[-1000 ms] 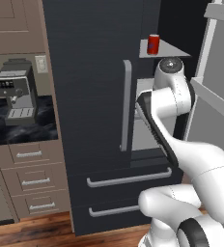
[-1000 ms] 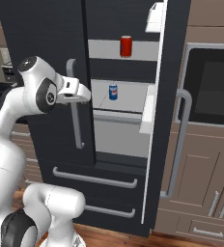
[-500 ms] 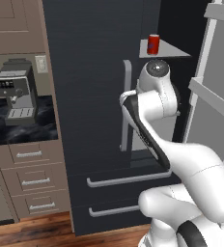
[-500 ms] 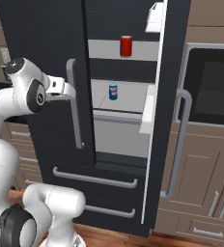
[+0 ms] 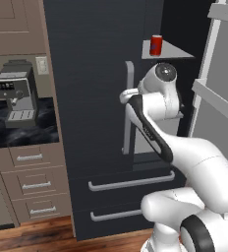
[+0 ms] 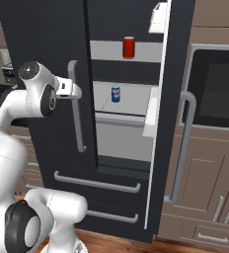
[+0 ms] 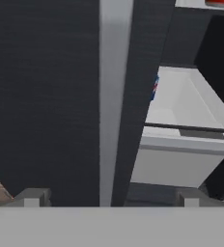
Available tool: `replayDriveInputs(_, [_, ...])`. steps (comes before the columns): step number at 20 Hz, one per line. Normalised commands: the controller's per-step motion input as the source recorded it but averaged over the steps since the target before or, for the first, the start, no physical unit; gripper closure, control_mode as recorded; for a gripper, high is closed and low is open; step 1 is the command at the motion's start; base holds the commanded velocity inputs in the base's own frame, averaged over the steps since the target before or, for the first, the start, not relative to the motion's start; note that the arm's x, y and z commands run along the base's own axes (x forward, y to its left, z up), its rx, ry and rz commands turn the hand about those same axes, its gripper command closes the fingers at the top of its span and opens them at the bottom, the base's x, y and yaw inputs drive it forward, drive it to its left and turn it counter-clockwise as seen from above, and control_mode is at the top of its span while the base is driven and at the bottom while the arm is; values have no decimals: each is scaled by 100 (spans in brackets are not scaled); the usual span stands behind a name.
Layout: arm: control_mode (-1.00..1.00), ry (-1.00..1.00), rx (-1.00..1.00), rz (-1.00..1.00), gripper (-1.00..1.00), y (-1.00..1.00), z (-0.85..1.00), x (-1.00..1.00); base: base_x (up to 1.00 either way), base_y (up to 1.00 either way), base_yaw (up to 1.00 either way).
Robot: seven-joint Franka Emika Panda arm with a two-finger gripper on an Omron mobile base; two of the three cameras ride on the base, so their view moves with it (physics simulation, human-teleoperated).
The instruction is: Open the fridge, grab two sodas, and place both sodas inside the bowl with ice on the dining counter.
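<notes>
The fridge (image 6: 47, 59) stood with its right door (image 6: 173, 99) swung wide and its left door shut, so the opening step was still going on and the reaching for the left door's handle was in hand. Inside the fridge, the red soda (image 6: 129, 47) stood upright on the upper shelf, and the blue soda (image 6: 116, 94) stood on the shelf below it, a little further left. Neither can was held.

The gripper (image 6: 76, 91) hung just in front of the fridge's left door, level with the top of that door's grey bar handle (image 6: 77, 108), its jaws spread wide and empty. In the hand view the fingertips (image 7: 33, 198) framed the handle, with the fridge's pale interior (image 7: 181, 125) off to the right.

The next move, as I judged it, called for bringing the hand forward onto the left door's handle, then closing on it and pulling that door open.
</notes>
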Motion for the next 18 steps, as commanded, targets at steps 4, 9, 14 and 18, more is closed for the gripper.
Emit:
replayDriveInputs(4, [-100,-6,4,0,-100,1,-2,31,0,0,0])
replayDriveInputs(9, [-100,0,3,0,-100,4,-4,42,0,0,0])
replayDriveInputs(14, [-100,0,1,0,-100,5,-5,41,0,0,0])
replayDriveInputs(18, [-100,0,0,0,-100,0,-8,41,0,0,0])
